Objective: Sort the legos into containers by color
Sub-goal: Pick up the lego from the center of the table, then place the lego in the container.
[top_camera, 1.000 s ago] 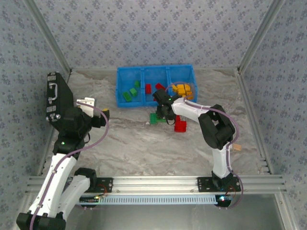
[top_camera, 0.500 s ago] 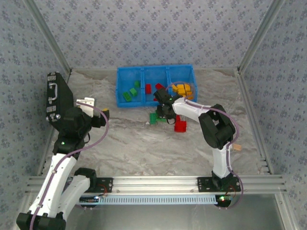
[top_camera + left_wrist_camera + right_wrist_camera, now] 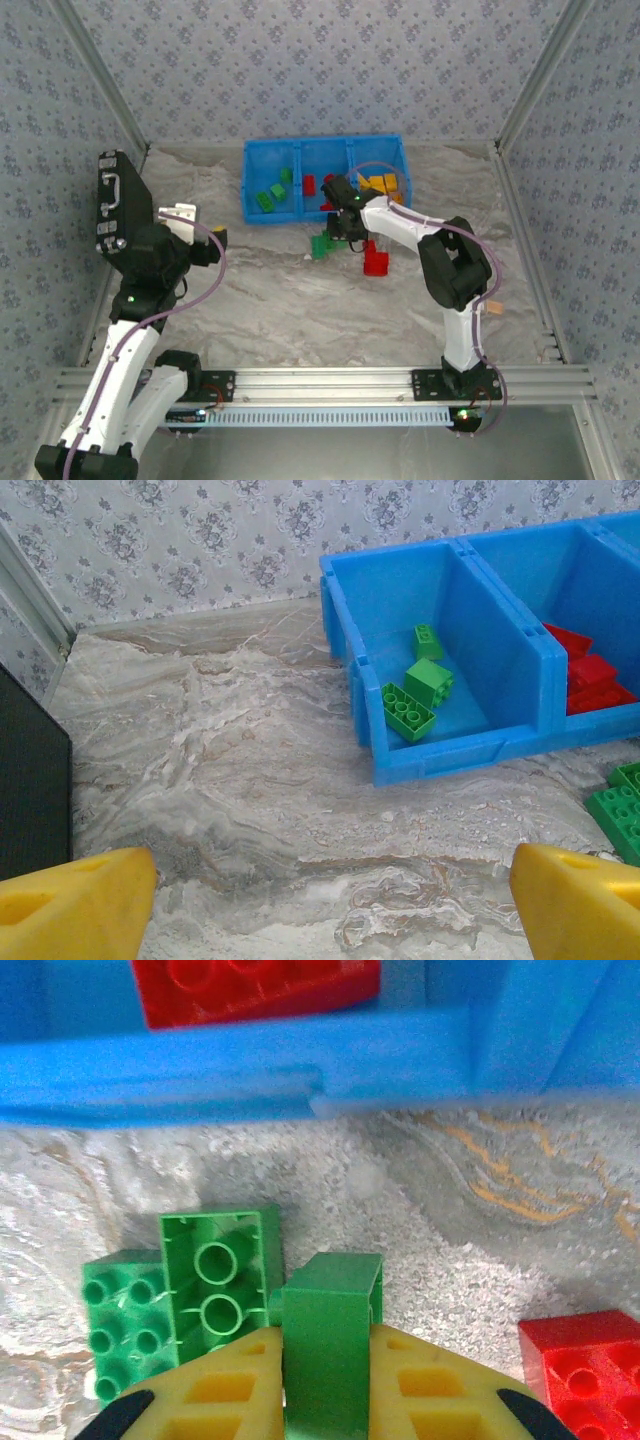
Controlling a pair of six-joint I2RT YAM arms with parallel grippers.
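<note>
Before blue bin (image 3: 200,1070) | right jaws clamp green lego (image 3: 325,1360) | left jaws wide, empty

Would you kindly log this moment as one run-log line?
right gripper: shut on green lego, by blue bin | left gripper: open, empty | table: two loose green legos, red legos
</note>
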